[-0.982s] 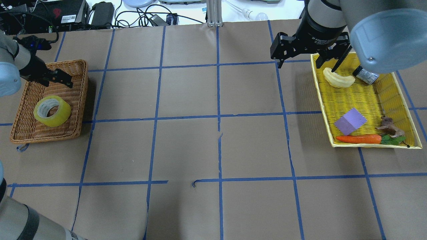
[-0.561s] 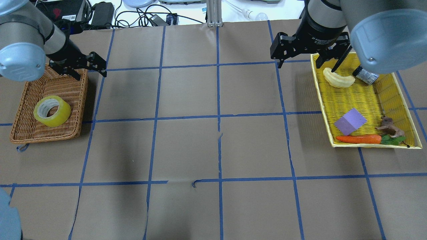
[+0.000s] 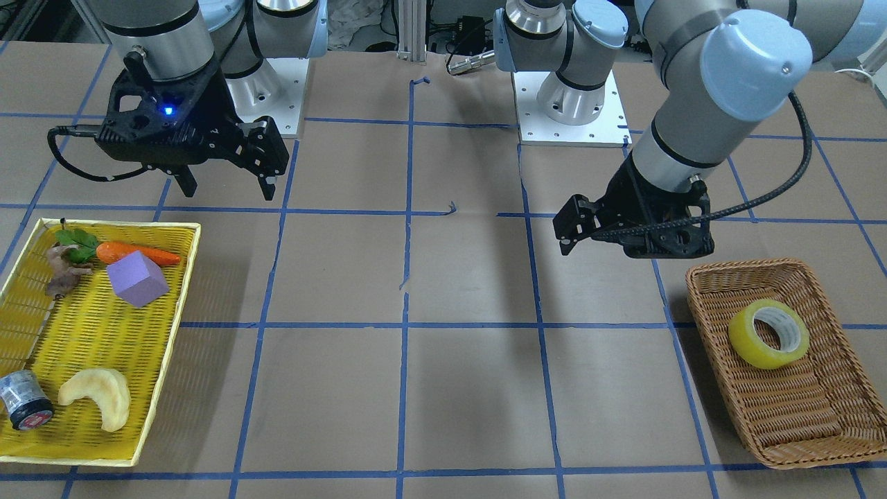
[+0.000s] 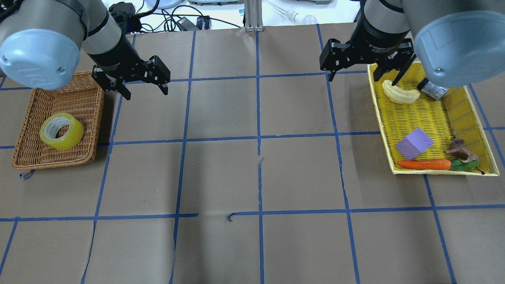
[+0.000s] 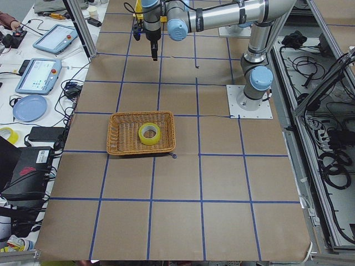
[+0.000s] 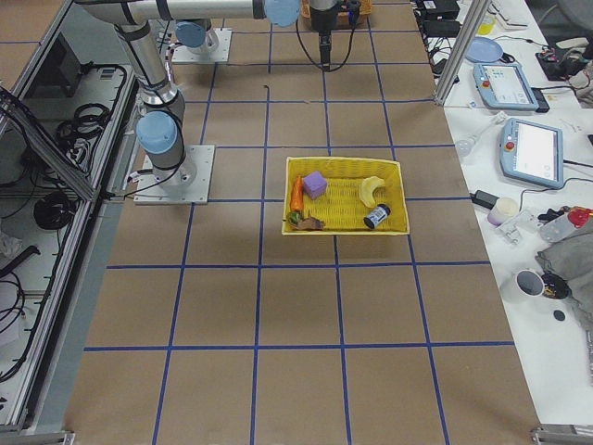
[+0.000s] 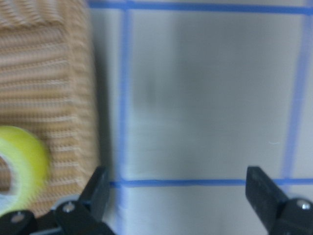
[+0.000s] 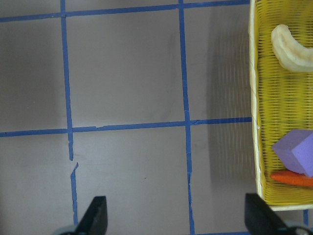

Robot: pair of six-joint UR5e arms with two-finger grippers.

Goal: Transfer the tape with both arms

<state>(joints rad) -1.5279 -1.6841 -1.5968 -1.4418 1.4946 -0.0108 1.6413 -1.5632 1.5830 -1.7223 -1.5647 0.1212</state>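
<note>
The tape (image 4: 61, 131), a yellow roll with a whitish core, lies in a brown wicker basket (image 4: 79, 98) at the table's left end. It also shows in the front view (image 3: 769, 333), the exterior left view (image 5: 149, 133) and, blurred, the left wrist view (image 7: 19, 166). My left gripper (image 4: 146, 94) is open and empty. It hangs over bare table just beyond the basket's far right corner (image 3: 582, 232). My right gripper (image 4: 363, 77) is open and empty over bare table to the left of a yellow tray (image 4: 434, 172), and it shows in the front view (image 3: 227, 188).
The yellow tray holds a purple block (image 4: 414, 143), a carrot (image 4: 424, 164), a pale crescent (image 4: 400, 94), a small grey cylinder (image 4: 433, 90) and a brown figure (image 4: 459, 150). Blue tape lines grid the brown table. Cables and devices lie past the far edge.
My left arm has swung right, from over the basket's far edge to over the table beside the basket. The tape and my right arm have not moved.
</note>
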